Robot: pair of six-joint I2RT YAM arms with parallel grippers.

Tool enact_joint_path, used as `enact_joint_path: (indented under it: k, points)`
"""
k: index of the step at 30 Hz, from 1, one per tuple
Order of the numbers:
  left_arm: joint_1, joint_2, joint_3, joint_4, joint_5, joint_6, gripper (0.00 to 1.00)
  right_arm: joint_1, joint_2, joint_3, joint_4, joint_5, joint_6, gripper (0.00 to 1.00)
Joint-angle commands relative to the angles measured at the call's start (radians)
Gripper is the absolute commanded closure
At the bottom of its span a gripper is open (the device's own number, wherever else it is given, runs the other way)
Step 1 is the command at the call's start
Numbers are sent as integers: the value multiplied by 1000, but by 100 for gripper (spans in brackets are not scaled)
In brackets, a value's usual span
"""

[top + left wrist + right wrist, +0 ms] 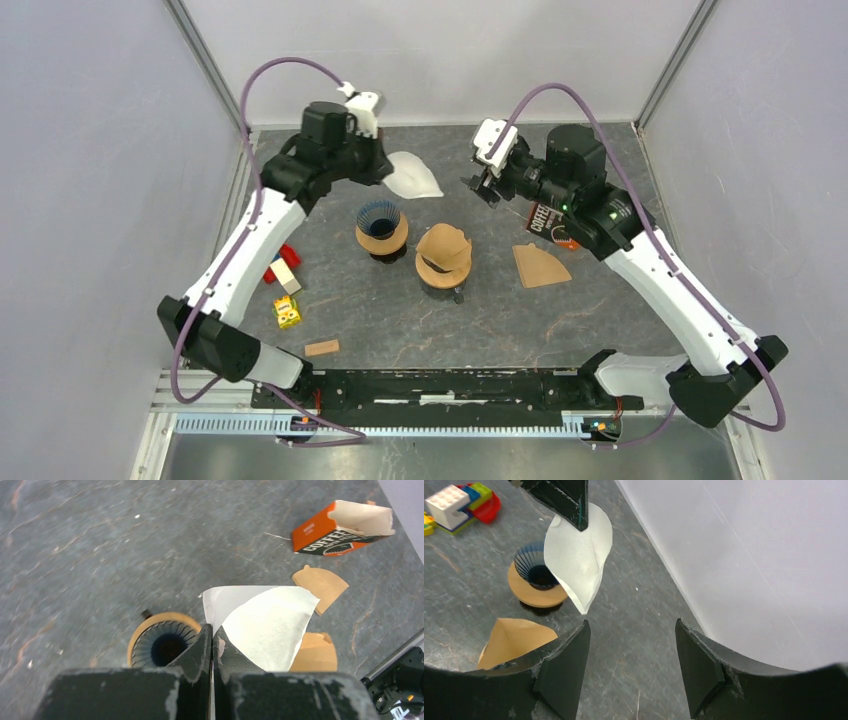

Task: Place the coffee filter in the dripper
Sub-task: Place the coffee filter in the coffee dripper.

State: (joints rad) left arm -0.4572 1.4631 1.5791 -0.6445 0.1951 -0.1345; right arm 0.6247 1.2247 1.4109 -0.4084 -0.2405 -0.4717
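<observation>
**White filter held in the air, dripper empty**

The left claw (212, 630) was pinched together on one edge of the white coffee filter (265, 625). The filter fanned out from its fingertips, clear of the table (400, 310). From above, the filter hung just beyond the empty dripper (381, 225), towards the back wall, and no part of it sat inside the cone. The dripper stood upright on its round wooden base, its dark ribbed inside open to view.

The right claw (631, 625) hung just right of the middle of the table, above it, with its fingers well apart and nothing between them (its camera looked across at the filter and the dripper).

Just right of the empty dripper stood a second dripper (443, 255) with a brown filter already in it. A loose brown filter (540, 266) lay flat further right, near an orange and black box (340, 527) lying on its side with its end torn open. On the left side of the table were some toy bricks (283, 268), a small yellow box (288, 312) and a wooden block (322, 347).
</observation>
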Motion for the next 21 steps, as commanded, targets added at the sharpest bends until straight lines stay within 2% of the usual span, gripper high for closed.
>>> enact_joint_path:
  k: [1, 9, 21]
  points:
    - [76, -102, -60, -102, 54, -56, 98, 7, 66, 83, -59, -145, -44, 30]
    - [213, -160, -209, -102, 158, -100, 98, 102, 205, 157, -64, -176, -54, 30]
    - [330, -135, -361, -3, 284, -166, 98, 277, 409, 288, -118, -88, -116, 24]
